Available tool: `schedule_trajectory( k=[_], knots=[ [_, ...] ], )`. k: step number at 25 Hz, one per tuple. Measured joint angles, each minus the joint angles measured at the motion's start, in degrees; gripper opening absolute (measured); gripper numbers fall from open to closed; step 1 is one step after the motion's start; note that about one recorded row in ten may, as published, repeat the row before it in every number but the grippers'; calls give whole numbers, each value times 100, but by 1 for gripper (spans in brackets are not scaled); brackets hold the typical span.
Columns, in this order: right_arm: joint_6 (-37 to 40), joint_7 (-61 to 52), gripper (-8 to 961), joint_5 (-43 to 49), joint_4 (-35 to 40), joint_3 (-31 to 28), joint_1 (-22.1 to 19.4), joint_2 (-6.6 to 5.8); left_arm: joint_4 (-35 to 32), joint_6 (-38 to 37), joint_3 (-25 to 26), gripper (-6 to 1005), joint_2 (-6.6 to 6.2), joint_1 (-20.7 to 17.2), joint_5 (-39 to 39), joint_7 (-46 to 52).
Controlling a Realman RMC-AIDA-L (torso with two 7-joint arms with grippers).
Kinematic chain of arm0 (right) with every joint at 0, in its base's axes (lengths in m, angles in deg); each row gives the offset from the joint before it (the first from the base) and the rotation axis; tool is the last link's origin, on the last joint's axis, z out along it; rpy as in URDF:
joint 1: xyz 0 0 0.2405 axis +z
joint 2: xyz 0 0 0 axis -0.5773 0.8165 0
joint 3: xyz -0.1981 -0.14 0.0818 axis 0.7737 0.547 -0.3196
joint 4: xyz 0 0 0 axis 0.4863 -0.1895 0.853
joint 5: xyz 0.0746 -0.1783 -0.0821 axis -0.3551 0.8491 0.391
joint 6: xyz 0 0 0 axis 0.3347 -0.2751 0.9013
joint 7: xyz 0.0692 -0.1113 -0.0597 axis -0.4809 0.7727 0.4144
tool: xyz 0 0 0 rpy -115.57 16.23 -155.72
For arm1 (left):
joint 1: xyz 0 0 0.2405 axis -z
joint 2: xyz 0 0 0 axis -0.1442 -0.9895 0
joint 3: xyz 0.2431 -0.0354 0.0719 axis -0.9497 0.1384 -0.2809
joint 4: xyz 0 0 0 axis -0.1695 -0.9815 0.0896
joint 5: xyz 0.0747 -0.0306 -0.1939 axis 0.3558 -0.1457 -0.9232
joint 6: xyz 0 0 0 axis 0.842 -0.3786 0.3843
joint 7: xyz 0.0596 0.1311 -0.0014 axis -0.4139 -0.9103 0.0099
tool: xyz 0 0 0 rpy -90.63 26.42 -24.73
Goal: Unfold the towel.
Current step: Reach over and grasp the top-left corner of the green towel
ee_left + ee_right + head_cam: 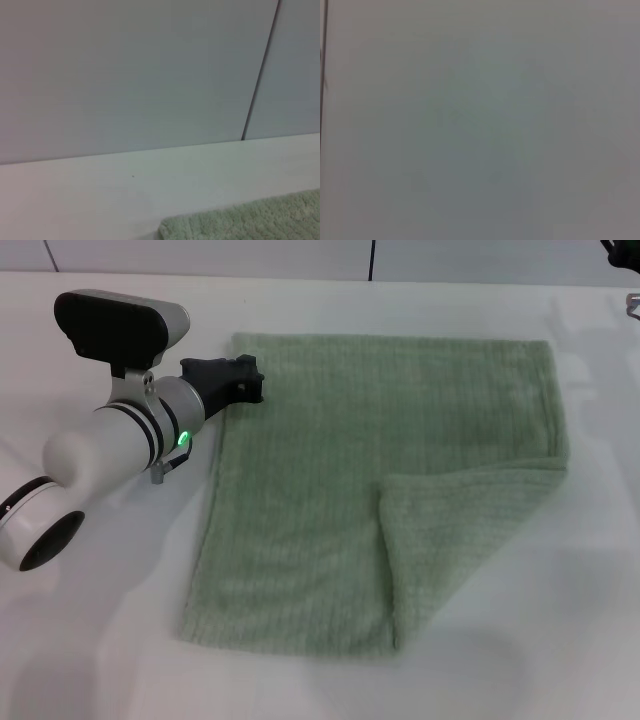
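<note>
The pale sage-green towel [380,440] lies flat on the white table [100,660]. Its near right corner is folded back over it as a flap [470,540]. My left gripper [245,380] is low at the towel's left edge, near its far left corner, with its black tip just over the cloth. The left wrist view shows that far corner of the towel [250,222] on the table. My right gripper [630,302] shows only as a sliver at the far right edge, away from the towel. The right wrist view shows only a blank grey surface.
A grey panelled wall [300,255] runs along the table's far edge, close behind the towel. Bare table lies to the left, right and front of the towel.
</note>
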Motion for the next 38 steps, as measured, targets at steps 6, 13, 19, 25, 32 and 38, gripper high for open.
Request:
schedule_trajectory(
  k=[6, 13, 19, 25, 32, 38],
  knots=[
    [-93, 1, 815, 0, 1, 0, 18, 0, 1, 30, 0, -1, 0, -11, 0, 0],
    [-756, 1, 815, 176, -768, -23, -175, -20, -39, 38, -1, -1, 0, -54, -10, 4],
    [-1688, 0, 816, 397, -2165, -45, -714, -92, -60, 38, -49, -1, 0, -72, -10, 7],
    [-2809, 0, 816, 724, -3354, -50, -1041, -112, -77, 36, -97, -1, 0, -83, -4, 8],
    [-4535, 17, 815, 748, -4546, 146, -1046, -256, -119, 35, -137, -1, 0, -81, 0, 9],
    [-6102, 200, 815, 735, -5520, 38, -932, -301, -132, 37, -148, -1, -1, -81, 0, 8]
  ],
)
